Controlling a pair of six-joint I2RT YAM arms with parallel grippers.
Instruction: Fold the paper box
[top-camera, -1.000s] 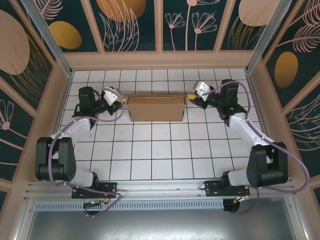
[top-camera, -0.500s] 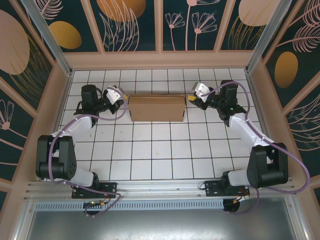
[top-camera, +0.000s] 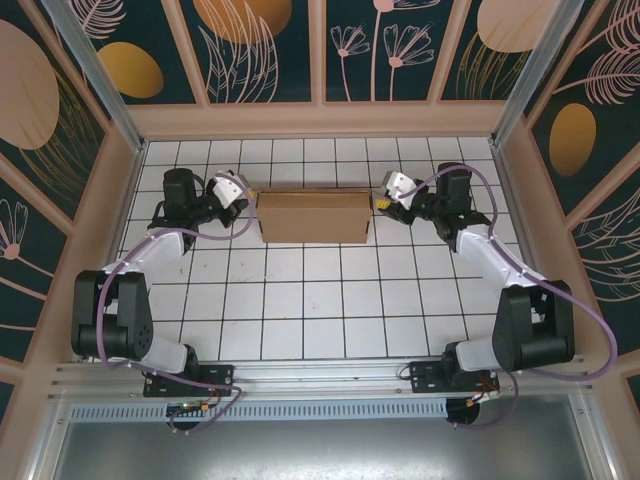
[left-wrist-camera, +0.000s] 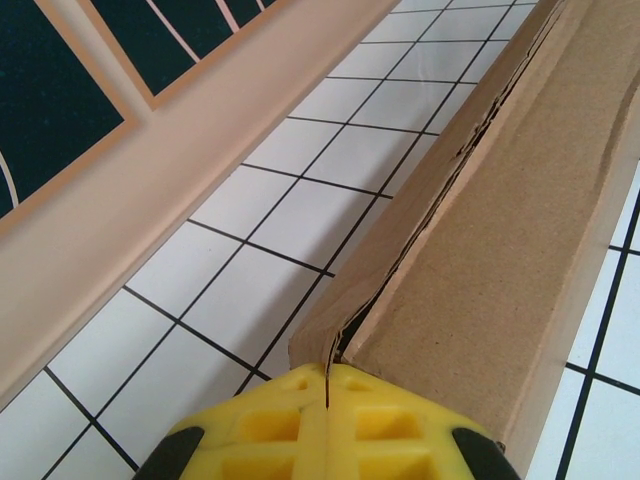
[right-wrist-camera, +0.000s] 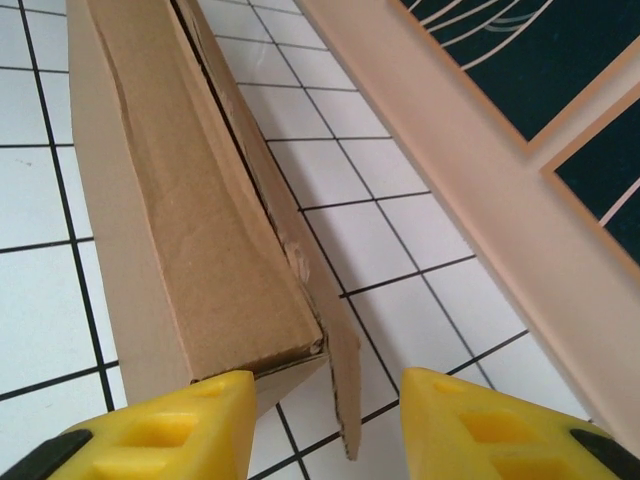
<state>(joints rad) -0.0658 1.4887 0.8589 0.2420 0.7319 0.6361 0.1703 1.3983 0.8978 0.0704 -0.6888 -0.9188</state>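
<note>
The paper box, plain brown cardboard folded into a shallow rectangular shape, lies on the white square-tiled table. It sits toward 12 o'clock from the table's middle, with its long side running from 9 to 3 o'clock. The left gripper is at the box's 9 o'clock end and the right gripper at its 3 o'clock end.

In the left wrist view the left gripper has its 2 yellow fingers pressed together, with only a hairline seam between them. The box meets their tips at its corner; I cannot tell whether any cardboard is pinched there.

In the right wrist view the right gripper is partly open. A loose side flap of the box stands in the gap, and the box's end corner is just beside the 6 o'clock finger. A ragged seam runs along the box's upper edge.
</note>
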